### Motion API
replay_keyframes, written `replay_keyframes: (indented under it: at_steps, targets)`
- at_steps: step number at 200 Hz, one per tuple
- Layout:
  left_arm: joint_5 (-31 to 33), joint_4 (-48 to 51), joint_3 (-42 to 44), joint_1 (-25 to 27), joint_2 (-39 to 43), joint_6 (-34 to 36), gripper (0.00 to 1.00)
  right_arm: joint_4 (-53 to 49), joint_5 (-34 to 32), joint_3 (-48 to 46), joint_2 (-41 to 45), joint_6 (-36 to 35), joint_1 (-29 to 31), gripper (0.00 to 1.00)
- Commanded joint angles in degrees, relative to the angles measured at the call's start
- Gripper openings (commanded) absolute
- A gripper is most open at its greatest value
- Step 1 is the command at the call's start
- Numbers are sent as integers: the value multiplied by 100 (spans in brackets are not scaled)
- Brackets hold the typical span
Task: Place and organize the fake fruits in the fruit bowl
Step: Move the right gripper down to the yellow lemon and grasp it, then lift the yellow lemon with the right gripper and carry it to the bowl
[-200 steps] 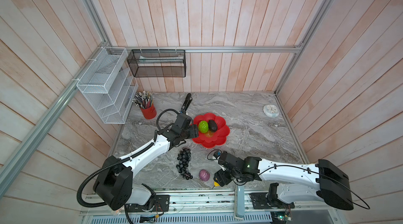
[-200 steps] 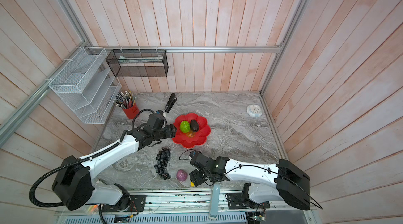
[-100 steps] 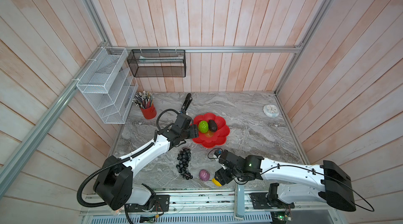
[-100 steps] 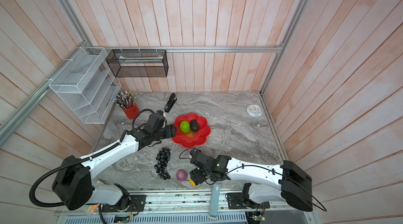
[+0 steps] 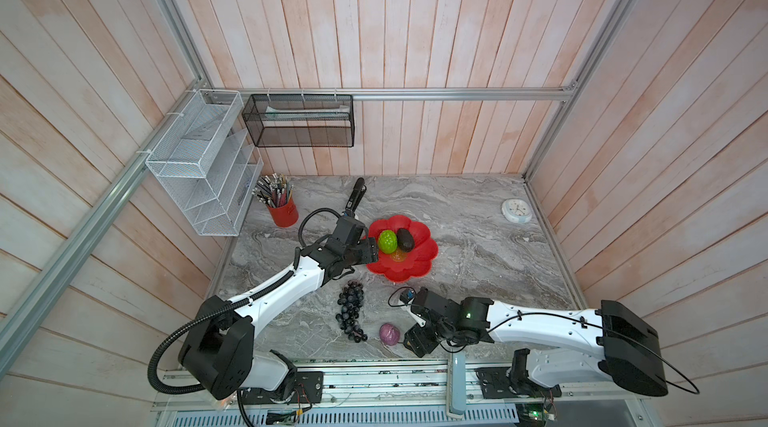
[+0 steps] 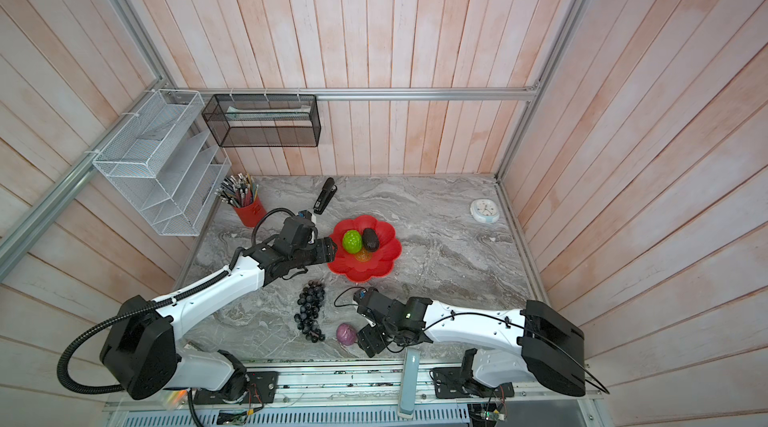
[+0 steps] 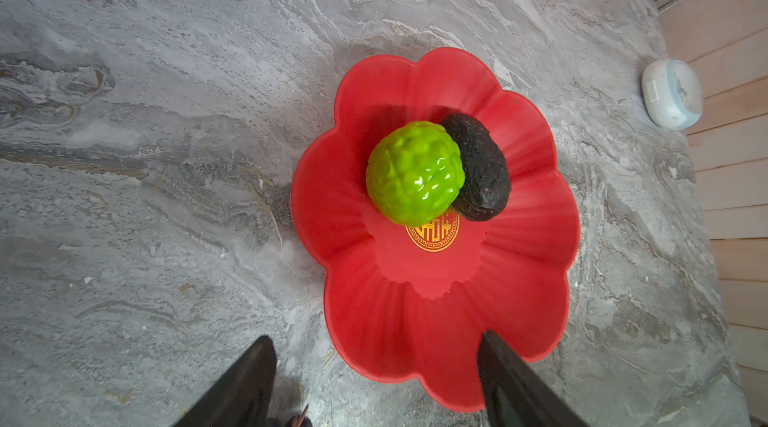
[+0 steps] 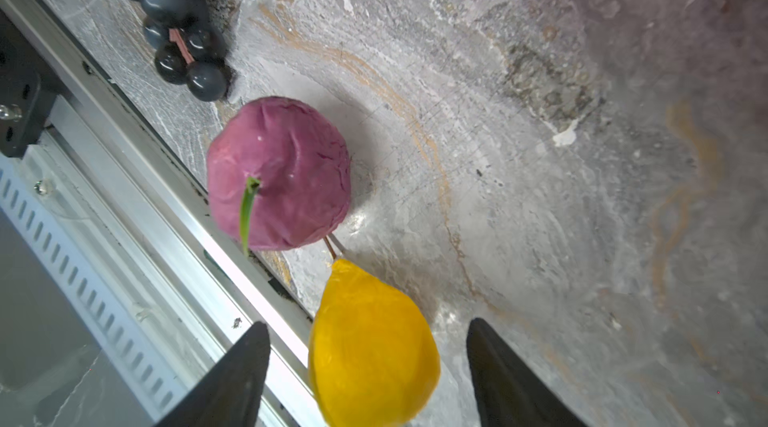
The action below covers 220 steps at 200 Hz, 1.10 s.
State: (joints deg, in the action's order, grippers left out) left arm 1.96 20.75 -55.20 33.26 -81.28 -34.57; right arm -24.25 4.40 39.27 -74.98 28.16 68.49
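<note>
At the near edge of the grey marbled table (image 5: pixel 478 233), the right gripper (image 8: pixel 365 327) hangs with jaws spread to either side of a small, smooth yellow lemon-shaped fake fruit (image 8: pixel 374 350). A gap shows on both sides, so nothing is grasped yet. The fruit lies on the table beside the metal rail (image 8: pixel 137 163), directly between the fingertips; in both top views the gripper hides it. Just beyond its stem sits a small wrinkled purple fruit with a green stalk (image 8: pixel 282 171), and past that a bunch of dark purple-black plastic grapes (image 5: pixel 351 317).

Across the table, the left gripper (image 7: pixel 376 339) hovers released and empty over one edge of the shallow glossy red flower-shaped bowl (image 7: pixel 415 71). A bumpy bright green fruit (image 7: pixel 415 173) and a dark brown-black avocado-like oval (image 7: pixel 484 173) lie there touching, beside the gold emblem (image 7: pixel 434 235).

Picking up the yellow fruit, the third of five, appears to be the step in hand. The next move likely calls for closing squarely on its rounded sides without nudging the purple neighbour or pushing it onto the rail, then carrying it to the bowl's bare half.
</note>
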Motion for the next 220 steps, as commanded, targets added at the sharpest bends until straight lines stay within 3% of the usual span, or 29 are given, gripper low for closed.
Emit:
replay_keyframes:
  at_steps: [1, 68, 98, 152, 196, 220]
  targets:
    - [-20, -24, 97, -41, -12, -26, 79, 86, -24, 46, -209, -249, 23, 73]
    - [-55, -128, 194, -65, 8, -59, 79, 96, 111, -140, -348, -153, 26, 58]
    - [-46, -111, 176, -69, 21, -50, 79, 92, 210, -145, -399, -169, 25, 44]
    - [78, -105, 246, -74, 255, -103, 79, -459, -412, 327, 135, -180, -59, 35]
    - [416, -154, 359, -104, 565, -130, 79, -478, -982, 868, 965, -472, -865, 35]
    - [511, -253, 470, -125, 767, -215, 79, 392, -589, 786, 1123, -580, -2047, 35]
